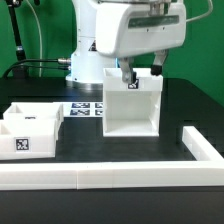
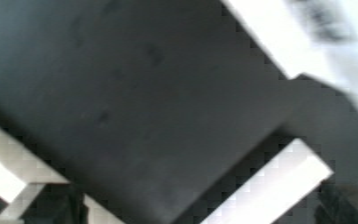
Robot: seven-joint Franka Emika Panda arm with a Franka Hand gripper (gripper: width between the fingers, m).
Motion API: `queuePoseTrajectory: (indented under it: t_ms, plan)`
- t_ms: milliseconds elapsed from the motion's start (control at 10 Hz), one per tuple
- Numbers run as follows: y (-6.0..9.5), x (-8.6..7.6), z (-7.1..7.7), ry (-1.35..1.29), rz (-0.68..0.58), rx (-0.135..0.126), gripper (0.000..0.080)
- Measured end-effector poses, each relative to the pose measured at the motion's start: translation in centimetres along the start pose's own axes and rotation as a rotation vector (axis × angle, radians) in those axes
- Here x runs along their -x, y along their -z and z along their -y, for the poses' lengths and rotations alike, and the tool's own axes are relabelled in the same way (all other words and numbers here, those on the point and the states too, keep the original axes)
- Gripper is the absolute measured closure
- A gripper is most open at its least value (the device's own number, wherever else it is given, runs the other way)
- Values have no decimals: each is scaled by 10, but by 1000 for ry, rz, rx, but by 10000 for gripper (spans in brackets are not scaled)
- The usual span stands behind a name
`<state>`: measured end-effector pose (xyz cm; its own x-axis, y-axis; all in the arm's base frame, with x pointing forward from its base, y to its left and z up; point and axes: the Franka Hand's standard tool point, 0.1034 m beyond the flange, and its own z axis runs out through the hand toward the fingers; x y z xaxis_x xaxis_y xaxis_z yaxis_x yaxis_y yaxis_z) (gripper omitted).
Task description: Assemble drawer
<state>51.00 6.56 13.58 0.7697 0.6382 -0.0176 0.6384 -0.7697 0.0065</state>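
Two trays (image 1: 28,130): well apart from shell (image 1: 131,108), on exterior view's left.
shell: upright, open side facing camera.
gripper (image 1: 129,75): at shell's top rear edge; open.

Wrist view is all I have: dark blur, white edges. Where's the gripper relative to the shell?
Observer: The gripper is at the top rear edge of the shell. It's open.
Operator: Shell upright?
Observer: Yes, upright, with its open side facing the exterior camera.
Operator: Trays?
Observer: The nearer tray and the farther tray sit on the table at the exterior view's left. Neither is in the shell.
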Motion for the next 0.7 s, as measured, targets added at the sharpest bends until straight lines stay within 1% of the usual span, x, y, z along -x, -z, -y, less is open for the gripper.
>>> queuePoseTrajectory:
  t_ms: [100,200,400,700]
  plan:
    - [5,7,12,-76,4,3,150]
    - [9,9,17,-121,2,7,150]
    - [5,9,14,-90,6,3,150]
    - [4,11,17,-128,3,6,150]
